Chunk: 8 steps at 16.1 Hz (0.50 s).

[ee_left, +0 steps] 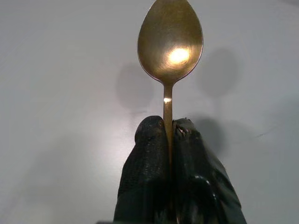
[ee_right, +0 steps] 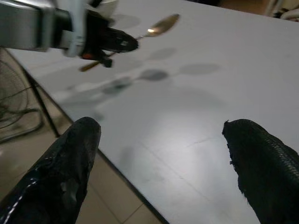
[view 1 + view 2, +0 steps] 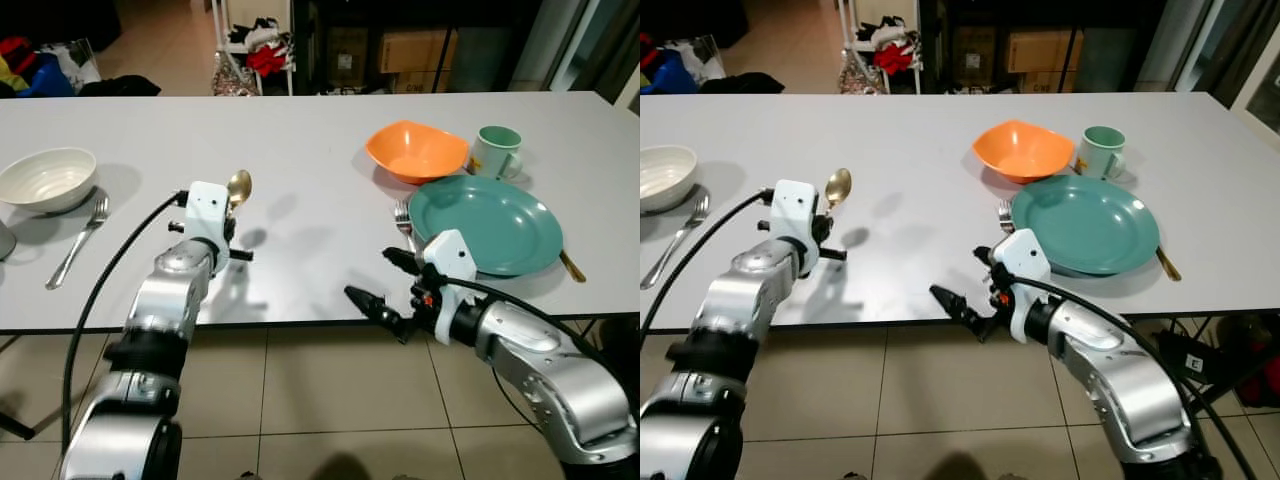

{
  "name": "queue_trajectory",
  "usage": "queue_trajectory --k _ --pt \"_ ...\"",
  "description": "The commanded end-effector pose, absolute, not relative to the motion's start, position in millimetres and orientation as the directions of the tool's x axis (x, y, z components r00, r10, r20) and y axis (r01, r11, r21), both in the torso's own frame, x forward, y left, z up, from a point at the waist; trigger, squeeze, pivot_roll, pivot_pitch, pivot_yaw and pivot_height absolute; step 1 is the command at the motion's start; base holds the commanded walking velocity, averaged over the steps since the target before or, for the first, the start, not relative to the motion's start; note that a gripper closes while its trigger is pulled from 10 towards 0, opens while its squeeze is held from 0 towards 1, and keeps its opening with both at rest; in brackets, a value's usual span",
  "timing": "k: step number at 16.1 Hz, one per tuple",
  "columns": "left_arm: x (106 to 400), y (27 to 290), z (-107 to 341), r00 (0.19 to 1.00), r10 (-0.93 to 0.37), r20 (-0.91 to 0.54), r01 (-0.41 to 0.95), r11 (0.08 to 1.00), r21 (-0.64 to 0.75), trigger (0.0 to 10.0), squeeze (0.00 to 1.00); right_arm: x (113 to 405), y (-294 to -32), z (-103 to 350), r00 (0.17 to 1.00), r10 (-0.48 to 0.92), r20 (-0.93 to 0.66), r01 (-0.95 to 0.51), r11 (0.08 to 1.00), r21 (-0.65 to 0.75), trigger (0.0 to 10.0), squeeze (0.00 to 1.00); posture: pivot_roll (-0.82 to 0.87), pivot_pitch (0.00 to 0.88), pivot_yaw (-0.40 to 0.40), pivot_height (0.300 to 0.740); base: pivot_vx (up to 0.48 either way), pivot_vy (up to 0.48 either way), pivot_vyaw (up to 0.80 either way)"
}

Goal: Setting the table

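Note:
My left gripper (image 3: 232, 213) is shut on the handle of a gold spoon (image 3: 239, 186) and holds it above the white table (image 3: 300, 150), bowl end up and away from me. The left wrist view has the spoon (image 1: 170, 44) pinched between the two black fingers (image 1: 149, 154). At the table's near edge my right gripper (image 3: 382, 287) stands open with nothing between its fingertips (image 2: 79, 154). A teal plate (image 3: 487, 222) lies to the right with a fork (image 3: 403, 222) at its left side, an orange bowl (image 3: 417, 150) and a green mug (image 3: 497, 151) behind it.
At the far left stands a white bowl (image 3: 46, 179) with a silver fork (image 3: 78, 243) beside it. A gold utensil (image 3: 571, 266) lies to the right of the teal plate. Beyond the table are boxes, clothes and a rack on a tiled floor.

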<state>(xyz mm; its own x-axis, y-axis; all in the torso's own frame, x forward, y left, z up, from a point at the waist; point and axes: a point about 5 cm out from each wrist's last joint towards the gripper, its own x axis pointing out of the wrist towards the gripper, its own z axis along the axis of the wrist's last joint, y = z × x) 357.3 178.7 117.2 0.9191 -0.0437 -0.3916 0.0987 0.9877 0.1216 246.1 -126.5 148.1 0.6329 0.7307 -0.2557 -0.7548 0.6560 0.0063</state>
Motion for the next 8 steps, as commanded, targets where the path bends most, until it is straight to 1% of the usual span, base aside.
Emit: queue_trajectory --k 1,5,8 --pt "363.4 179.2 115.6 0.912 -0.047 -0.408 0.105 0.987 0.119 10.0 0.0 242.1 -123.2 152.5 0.58 0.773 -0.258 -0.8 0.6 0.002 10.0 0.0 -0.15 0.012 0.035 0.74 0.0 0.0 0.0" --pt "373.3 181.9 108.8 0.892 -0.016 -0.453 0.082 0.988 0.128 10.0 0.0 242.7 -124.9 157.4 0.559 0.784 -0.269 -0.819 0.573 -0.031 10.0 0.0 -0.18 0.034 0.037 0.74 0.0 0.0 0.0" --pt "374.2 184.5 103.3 0.878 0.018 -0.478 0.073 0.982 0.172 10.0 0.0 242.3 -126.2 158.9 0.55 0.788 -0.276 -0.825 0.564 -0.036 10.0 0.0 -0.19 0.044 0.03 0.74 0.0 0.0 0.0"
